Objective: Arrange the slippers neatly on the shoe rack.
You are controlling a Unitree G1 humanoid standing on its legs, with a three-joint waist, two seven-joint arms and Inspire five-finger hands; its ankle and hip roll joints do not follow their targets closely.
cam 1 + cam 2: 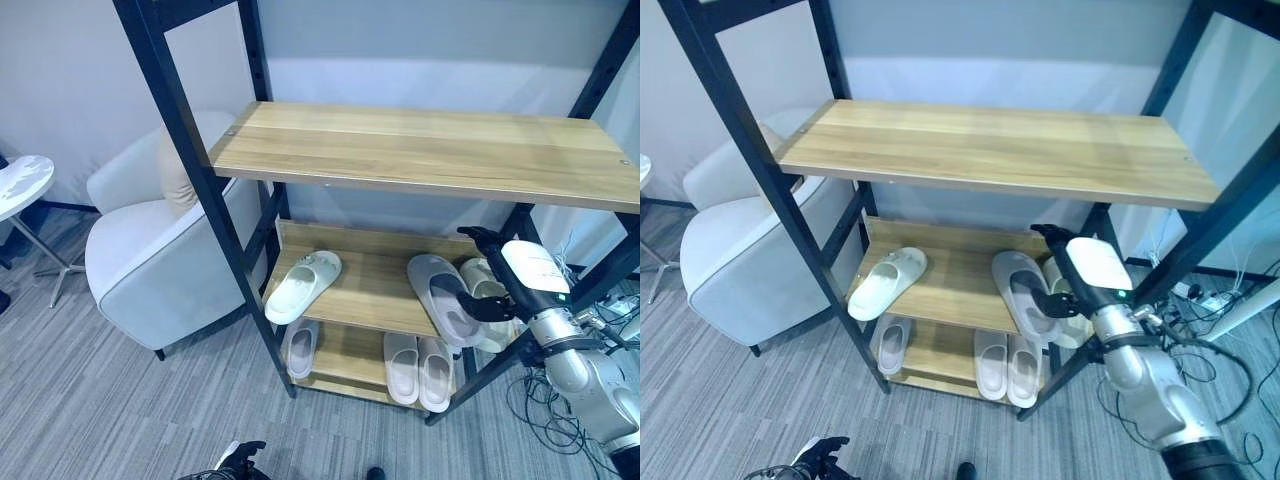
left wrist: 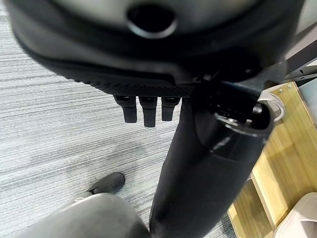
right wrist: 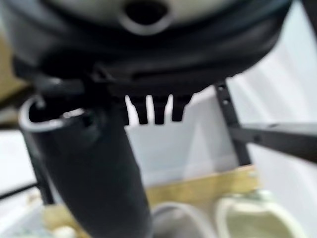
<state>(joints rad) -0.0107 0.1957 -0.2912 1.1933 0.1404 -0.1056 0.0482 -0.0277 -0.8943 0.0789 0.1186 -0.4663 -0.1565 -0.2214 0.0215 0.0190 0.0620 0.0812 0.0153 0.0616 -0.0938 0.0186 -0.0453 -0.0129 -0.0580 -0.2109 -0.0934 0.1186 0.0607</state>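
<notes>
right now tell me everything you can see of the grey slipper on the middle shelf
The grey slipper is a closed-toe slide of smooth, foam-like material. It lies sole down on the right of the middle shelf, angled, its front end overhanging the edge. A cream slipper lies beside it. The right hand is over it, the thumb above its foot opening.

A black-framed wooden shoe rack (image 1: 420, 150) fills the frame's centre, slippers on its middle shelf (image 1: 303, 286) and bottom shelf (image 1: 419, 369), a white armchair (image 1: 160, 250) at left.

White armchair (image 1: 150, 260) left of rack; round side table (image 1: 22, 183) beyond.
</notes>
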